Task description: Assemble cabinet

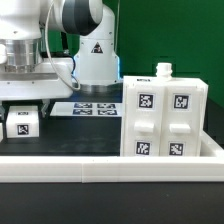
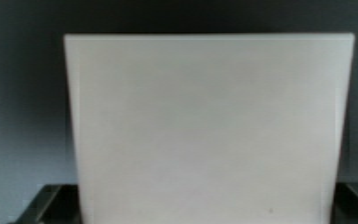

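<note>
The cabinet (image 1: pixel 160 115) is the big white box at the exterior view's right, with two tagged panels on its front and a small knob on top. My gripper (image 1: pixel 22 98) hangs low at the exterior view's left, right over a smaller white tagged panel part (image 1: pixel 22 124). In the wrist view this flat white panel (image 2: pixel 202 120) fills most of the frame. My gripper (image 2: pixel 202 212) has a dark finger (image 2: pixel 48 205) against each side edge, so it looks shut on the panel. The panel's underside and the fingertips are hidden.
The marker board (image 1: pixel 95 108) lies flat on the dark table between the arm and the cabinet. The robot's white base (image 1: pixel 95 55) stands behind it. A long white rail (image 1: pixel 110 165) runs along the table's front edge.
</note>
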Motion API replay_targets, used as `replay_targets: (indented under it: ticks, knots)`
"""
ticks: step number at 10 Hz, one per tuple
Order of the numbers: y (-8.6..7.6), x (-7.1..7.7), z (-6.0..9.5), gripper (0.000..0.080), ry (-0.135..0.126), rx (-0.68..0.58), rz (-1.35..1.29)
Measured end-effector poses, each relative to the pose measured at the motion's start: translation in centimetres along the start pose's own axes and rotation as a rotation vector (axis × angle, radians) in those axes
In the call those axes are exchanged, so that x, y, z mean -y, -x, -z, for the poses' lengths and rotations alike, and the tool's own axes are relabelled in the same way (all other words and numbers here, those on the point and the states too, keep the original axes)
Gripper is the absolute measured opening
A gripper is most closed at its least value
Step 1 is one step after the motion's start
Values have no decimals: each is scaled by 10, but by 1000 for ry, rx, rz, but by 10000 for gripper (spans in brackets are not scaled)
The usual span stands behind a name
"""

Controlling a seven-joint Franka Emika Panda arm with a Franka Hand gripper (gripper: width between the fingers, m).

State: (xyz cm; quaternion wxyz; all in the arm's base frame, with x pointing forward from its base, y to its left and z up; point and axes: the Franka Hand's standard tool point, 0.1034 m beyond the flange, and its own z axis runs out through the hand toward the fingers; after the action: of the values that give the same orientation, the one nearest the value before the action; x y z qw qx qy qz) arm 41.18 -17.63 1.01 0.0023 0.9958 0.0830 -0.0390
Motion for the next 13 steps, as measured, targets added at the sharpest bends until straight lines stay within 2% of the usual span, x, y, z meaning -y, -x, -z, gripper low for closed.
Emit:
replay_targets:
  ticks: [3,5,6,7,9,11,13]
  knots:
    - [1,2,3,562,-8,7,2]
    - [0,16,36,563,-43,14,-2]
    - [-6,27,60,563,-46,-4,-9]
    - [-14,37,77,563,-37,-35,-6]
    - [-23,57,100,563,-42,-52,-52]
    - [-43,88,129,563,-47,-58,-116]
    - [-77,117,155,563,-59,-61,-190]
